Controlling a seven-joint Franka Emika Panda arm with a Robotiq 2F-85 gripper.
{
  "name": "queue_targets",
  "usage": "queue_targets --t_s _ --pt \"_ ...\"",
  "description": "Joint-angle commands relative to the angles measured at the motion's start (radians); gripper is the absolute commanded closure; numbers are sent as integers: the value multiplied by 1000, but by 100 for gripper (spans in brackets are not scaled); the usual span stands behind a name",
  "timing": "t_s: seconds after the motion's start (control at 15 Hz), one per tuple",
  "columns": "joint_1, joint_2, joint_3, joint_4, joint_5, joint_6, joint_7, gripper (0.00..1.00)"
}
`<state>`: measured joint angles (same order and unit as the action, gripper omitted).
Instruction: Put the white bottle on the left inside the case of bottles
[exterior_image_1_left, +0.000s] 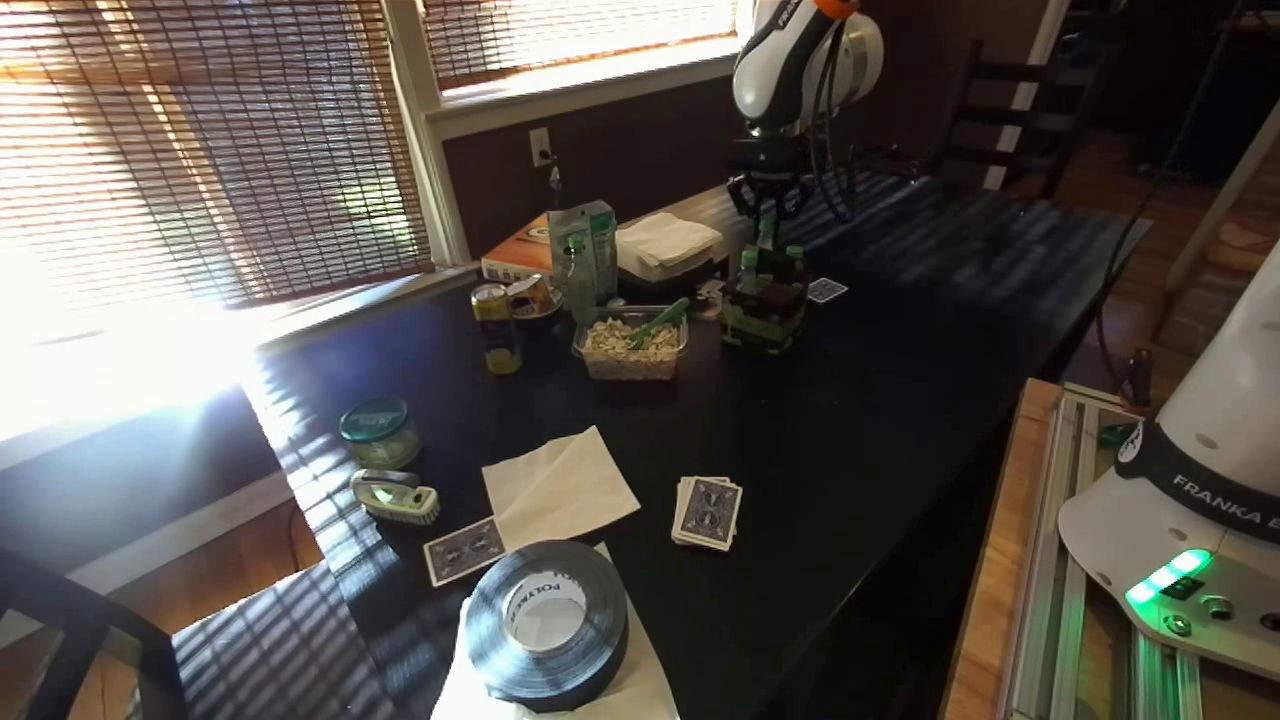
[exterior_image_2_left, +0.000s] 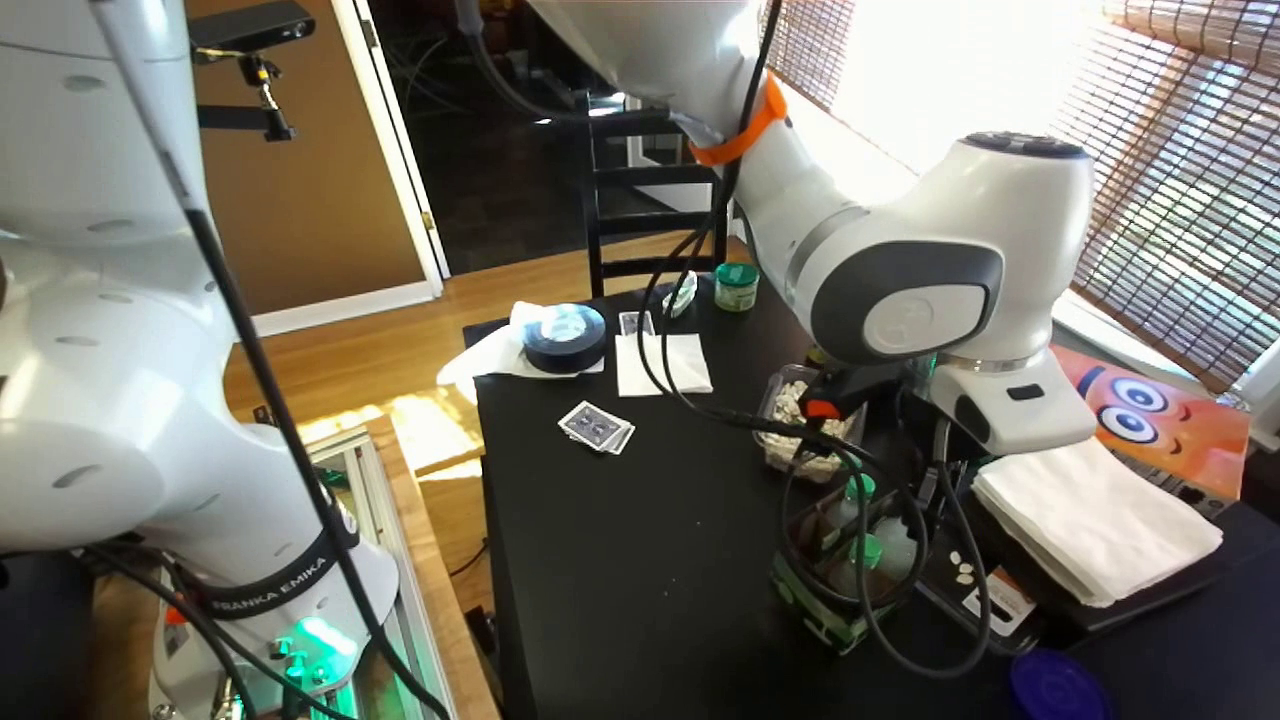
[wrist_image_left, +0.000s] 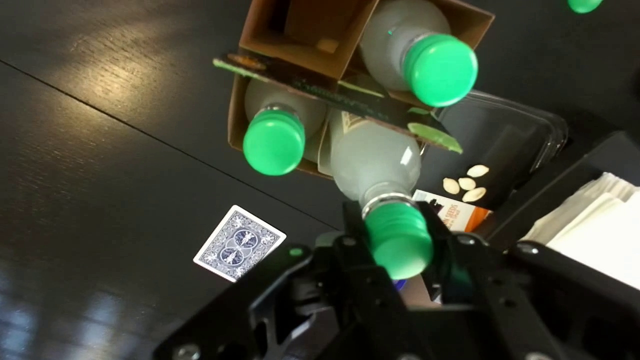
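The white bottle is whitish with a green cap. My gripper (wrist_image_left: 392, 216) is shut around its cap in the wrist view. The white bottle's body (wrist_image_left: 375, 155) lies at a compartment of the case of bottles (wrist_image_left: 300, 82); whether it rests on the bottom I cannot tell. The case (exterior_image_1_left: 762, 325) is a dark green cardboard carrier with other green-capped bottles, and an unfilled compartment shows at its far left in the wrist view. In an exterior view my gripper (exterior_image_1_left: 770, 205) is above the case. In an exterior view the case (exterior_image_2_left: 820, 615) is partly hidden by cables.
A similar bottle (exterior_image_1_left: 578, 285) stands by a green pouch (exterior_image_1_left: 600, 245). A seed tub (exterior_image_1_left: 632, 360) and a yellow can (exterior_image_1_left: 497, 330) stand nearer. Napkins (exterior_image_2_left: 1095, 520) on a dark box and a clear tray (wrist_image_left: 500, 135) lie beside the case. A playing card (wrist_image_left: 240, 243) lies near it.
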<state>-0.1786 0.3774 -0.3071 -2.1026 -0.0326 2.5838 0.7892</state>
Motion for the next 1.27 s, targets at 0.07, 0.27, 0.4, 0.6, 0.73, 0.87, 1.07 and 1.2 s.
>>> queue_targets --t_s 0.07,0.27,0.4,0.6,0.73,0.87,1.07,1.2 --pt "-5 106 12 105 70 -32 -14 93" --pt "-5 138 9 135 90 -52 -14 45" --pt "-7 130 7 141 98 -72 -18 32" --pt "-16 55 2 108 111 -62 -37 12" --pt "-42 -23 29 58 126 -11 -147 1" --pt "-44 -87 34 26 108 -18 -273 0" --pt "-47 -168 40 -23 112 -6 -448 0" --pt "-31 -115 18 37 92 -33 -384 0"
